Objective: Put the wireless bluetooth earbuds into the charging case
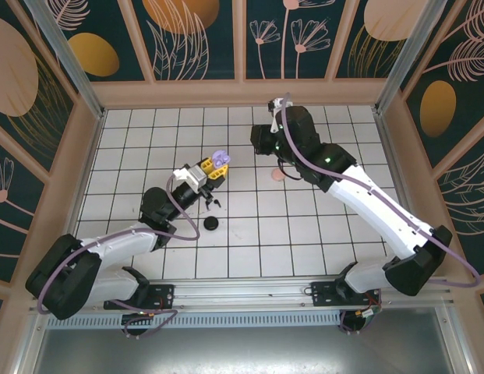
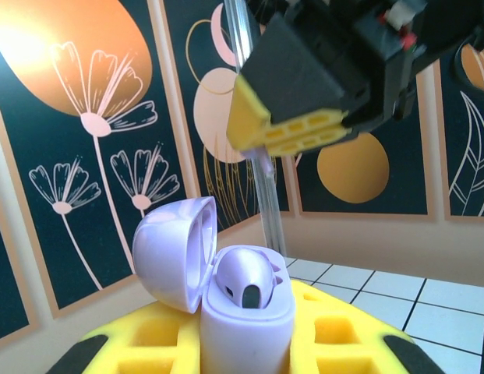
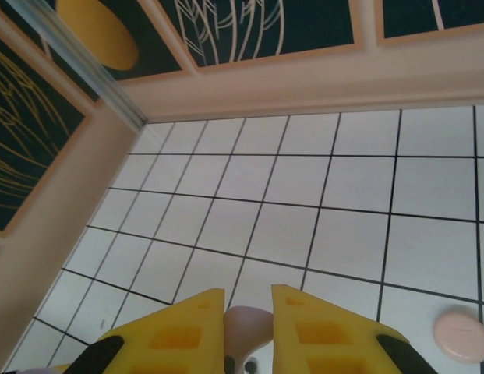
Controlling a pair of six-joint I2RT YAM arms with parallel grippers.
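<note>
My left gripper point(image 1: 213, 173) is shut on an open lilac charging case point(image 2: 245, 319) and holds it upright above the tiled floor. The lid point(image 2: 173, 253) is tipped back to the left. One lilac earbud point(image 2: 245, 279) sits in the case. My right gripper point(image 3: 248, 302) is shut on a second pale lilac earbud point(image 3: 246, 331), pinched between its yellow fingers point(image 3: 323, 327). In the left wrist view the right gripper's yellow finger point(image 2: 292, 128) hangs above and just right of the open case, apart from it.
A closed pale pink case point(image 1: 279, 174) lies on the white tiles right of the lilac case point(image 1: 220, 160), seen also as a pink case point(image 3: 460, 335) in the right wrist view. A black round case point(image 1: 211, 224) and small black earbuds point(image 1: 213, 203) lie near the left gripper. Walls enclose the floor.
</note>
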